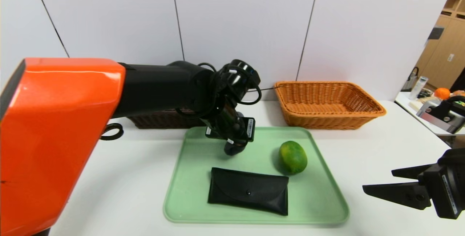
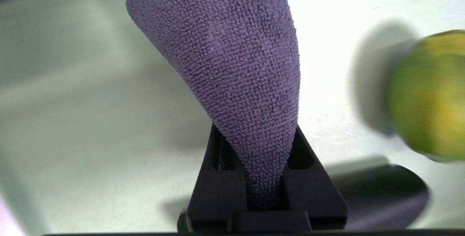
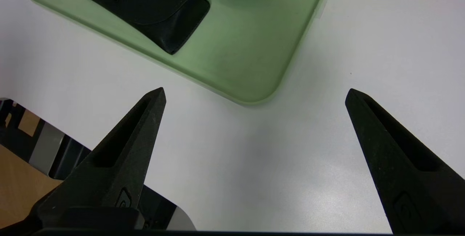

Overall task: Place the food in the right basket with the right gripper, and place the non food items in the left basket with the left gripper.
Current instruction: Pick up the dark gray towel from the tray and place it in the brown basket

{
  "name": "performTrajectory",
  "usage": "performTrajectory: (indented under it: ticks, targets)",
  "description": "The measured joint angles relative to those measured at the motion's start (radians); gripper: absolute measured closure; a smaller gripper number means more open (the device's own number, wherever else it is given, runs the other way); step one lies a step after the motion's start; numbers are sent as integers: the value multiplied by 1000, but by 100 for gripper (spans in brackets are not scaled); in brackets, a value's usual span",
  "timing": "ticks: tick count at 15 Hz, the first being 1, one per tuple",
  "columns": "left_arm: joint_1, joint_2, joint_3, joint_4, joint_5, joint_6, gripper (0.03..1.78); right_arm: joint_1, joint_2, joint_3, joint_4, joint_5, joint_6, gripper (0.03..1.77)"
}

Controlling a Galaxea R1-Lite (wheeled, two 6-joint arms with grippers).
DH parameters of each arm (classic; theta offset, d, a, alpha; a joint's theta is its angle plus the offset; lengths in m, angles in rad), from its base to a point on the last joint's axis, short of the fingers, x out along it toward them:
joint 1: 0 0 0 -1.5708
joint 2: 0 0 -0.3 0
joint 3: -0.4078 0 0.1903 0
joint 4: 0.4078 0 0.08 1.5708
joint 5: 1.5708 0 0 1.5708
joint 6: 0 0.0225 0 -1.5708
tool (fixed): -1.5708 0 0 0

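My left gripper (image 1: pixel 233 146) points down over the back of the green tray (image 1: pixel 319 192), shut on a rolled purple towel (image 1: pixel 232 151). The left wrist view shows the towel (image 2: pixel 225 47) pinched thin between the two black fingers (image 2: pixel 214 178). The green citrus fruit (image 1: pixel 292 157) lies on the tray to the right of it, and the flat black pouch (image 1: pixel 249 195) lies toward the tray's front. Behind the tray, the orange-tan right basket (image 1: pixel 327 121) stands at back right. The dark brown left basket (image 1: pixel 160 119) is mostly hidden by my left arm. My right gripper (image 1: pixel 377 180) hovers open at the front right, holding nothing.
The orange segment of my left arm (image 1: pixel 54 138) fills the left of the head view. A side table with an orange and other items (image 1: pixel 441 101) stands at the far right. The white table's front edge (image 3: pixel 109 152) lies close under my right gripper.
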Motion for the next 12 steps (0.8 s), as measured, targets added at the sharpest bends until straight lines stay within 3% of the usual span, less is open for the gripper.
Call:
performTrajectory:
  ticks: [5, 8, 12]
  targets:
    - [1, -163, -2, 83, -10, 77, 157, 0, 0, -4, -2, 1, 0, 9]
    - [56, -239, -4, 103, -42, 222, 157, 0, 3, -5, -36, 1, -2, 9]
    - [200, -277, -43, 105, -108, 458, 157, 2, 10, 2, -82, 1, -2, 9]
